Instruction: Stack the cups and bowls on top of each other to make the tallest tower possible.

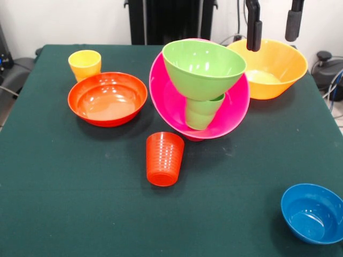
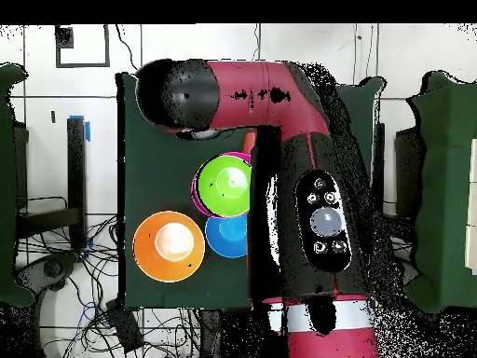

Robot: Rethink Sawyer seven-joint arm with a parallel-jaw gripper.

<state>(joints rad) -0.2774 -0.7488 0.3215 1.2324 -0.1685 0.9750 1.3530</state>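
The end effector (image 1: pixel 274 28) hangs open and empty above the front right of the table, near the blue bowl. For a good grasp, it should go straight down over the rim.

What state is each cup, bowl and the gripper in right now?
pink bowl: tilted on its side, opening toward the camera
light green cup: upright inside the pink bowl
lime green bowl: upright, perched on the light green cup
yellow-orange bowl: upright, empty
red-orange bowl: upright, empty
yellow cup: upright
ribbed orange-red cup: upright, alone
blue bowl: upright, empty
gripper: open, above the front right of the table, near the blue bowl, holding nothing
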